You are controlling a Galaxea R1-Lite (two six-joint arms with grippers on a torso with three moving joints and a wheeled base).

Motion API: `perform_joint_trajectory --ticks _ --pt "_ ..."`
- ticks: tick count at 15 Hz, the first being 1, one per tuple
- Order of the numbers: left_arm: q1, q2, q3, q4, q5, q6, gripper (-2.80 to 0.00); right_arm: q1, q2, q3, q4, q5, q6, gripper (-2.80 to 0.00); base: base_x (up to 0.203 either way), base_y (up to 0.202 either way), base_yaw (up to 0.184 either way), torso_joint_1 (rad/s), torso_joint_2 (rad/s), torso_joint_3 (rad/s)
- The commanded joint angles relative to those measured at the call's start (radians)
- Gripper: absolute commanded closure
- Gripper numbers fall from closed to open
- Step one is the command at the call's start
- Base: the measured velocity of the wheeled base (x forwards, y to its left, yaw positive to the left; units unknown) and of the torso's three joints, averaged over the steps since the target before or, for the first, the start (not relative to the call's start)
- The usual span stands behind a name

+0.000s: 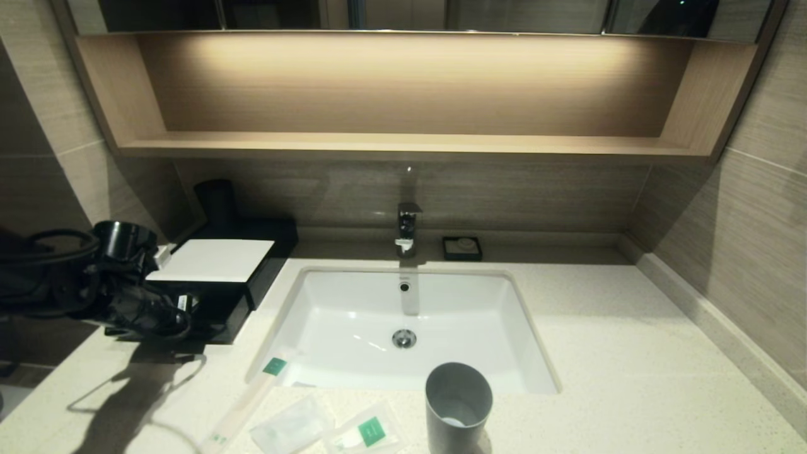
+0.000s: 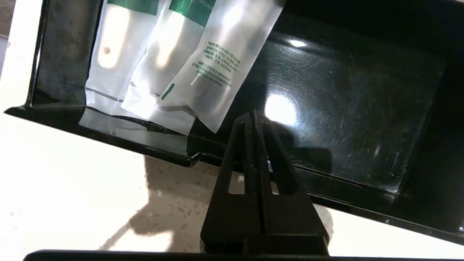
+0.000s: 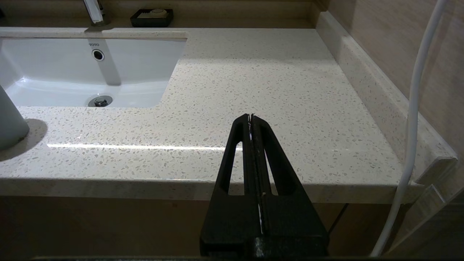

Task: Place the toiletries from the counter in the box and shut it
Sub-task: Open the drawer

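Observation:
The box (image 1: 214, 260), black with a white top panel, stands at the counter's back left with its drawer (image 2: 344, 108) pulled out. Translucent sachets with green labels (image 2: 181, 65) lie at one end of the drawer. My left gripper (image 2: 250, 117) is shut, its tips over the drawer's front wall, holding nothing. In the head view the left gripper (image 1: 183, 308) sits at the drawer's front. On the counter (image 1: 630, 353), near its front edge, lie a long pale stick (image 1: 243, 403), a clear sachet (image 1: 291, 425) and a sachet with a green square (image 1: 365, 432). My right gripper (image 3: 251, 116) is shut and empty, off the counter's front right.
A grey tumbler (image 1: 458, 407) stands just right of the sachets, in front of the white basin (image 1: 353, 328). Behind the basin are a tap (image 1: 408, 227) and a small black soap dish (image 1: 461, 248). A white cable (image 3: 413, 108) hangs by the right wall.

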Motion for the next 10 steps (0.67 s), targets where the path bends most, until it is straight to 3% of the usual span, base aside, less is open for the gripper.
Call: perform_joint_trajectory --ticks 1,6,10 --pt "0.000 0.002 -0.003 0.020 0.006 0.007 0.00 0.000 -0.001 0.002 0.000 0.000 0.000 0.00 0.000 0.000 0.000 0.000 0.00 0.000" --pt "0.000 -0.004 -0.010 0.057 0.005 0.009 0.00 0.000 -0.001 0.001 0.000 0.000 0.000 0.00 0.000 0.000 0.000 0.000 0.00 0.000" --pt "0.000 -0.023 -0.051 0.160 0.004 0.009 0.00 0.000 -0.001 0.002 0.000 0.000 0.000 0.00 0.000 0.000 0.000 0.000 0.00 0.000"
